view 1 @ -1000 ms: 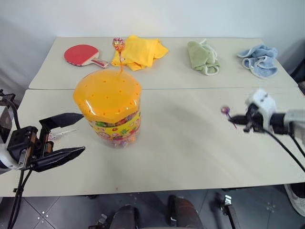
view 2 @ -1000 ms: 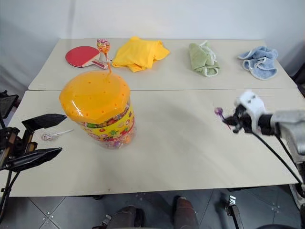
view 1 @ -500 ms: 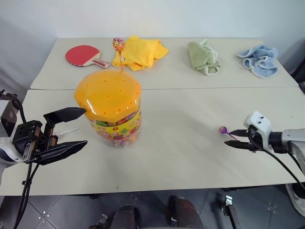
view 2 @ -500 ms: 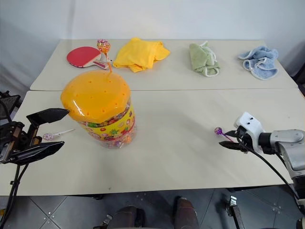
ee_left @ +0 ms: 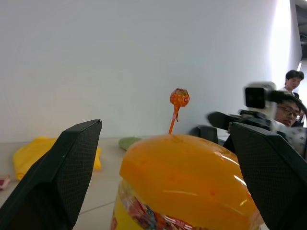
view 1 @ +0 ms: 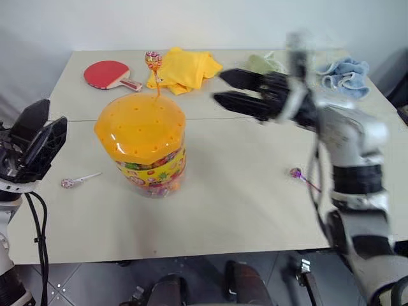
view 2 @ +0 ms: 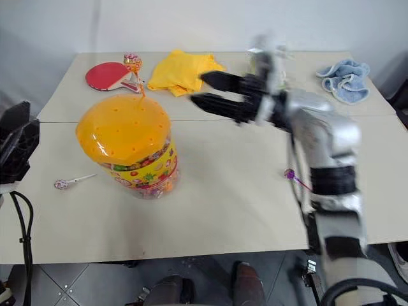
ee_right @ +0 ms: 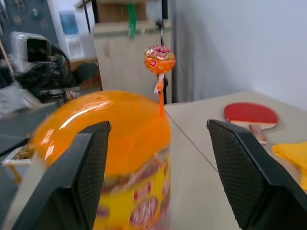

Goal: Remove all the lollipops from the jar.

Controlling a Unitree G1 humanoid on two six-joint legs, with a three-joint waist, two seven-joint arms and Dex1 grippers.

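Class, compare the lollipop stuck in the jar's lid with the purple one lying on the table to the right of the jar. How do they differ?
The lollipop in the lid stands upright, its stick in the jar; the purple lollipop lies flat on the table. The first has an orange wrapper and stick; the purple one's wrapper is purple. Both are small, round, wrapped candies on thin sticks.

Item count: one jar (view 1: 141, 144). Three lollipops: one orange-pink (view 1: 153, 61) standing in the jar's lid, one pink-silver (view 1: 67, 183) lying left of the jar, one purple (view 1: 296, 173) lying right of the jar. Beyond the jar: one paddle (view 1: 106, 73) and three cloths: yellow (view 1: 186, 68), green (view 2: 255, 62), blue (view 1: 344, 71).
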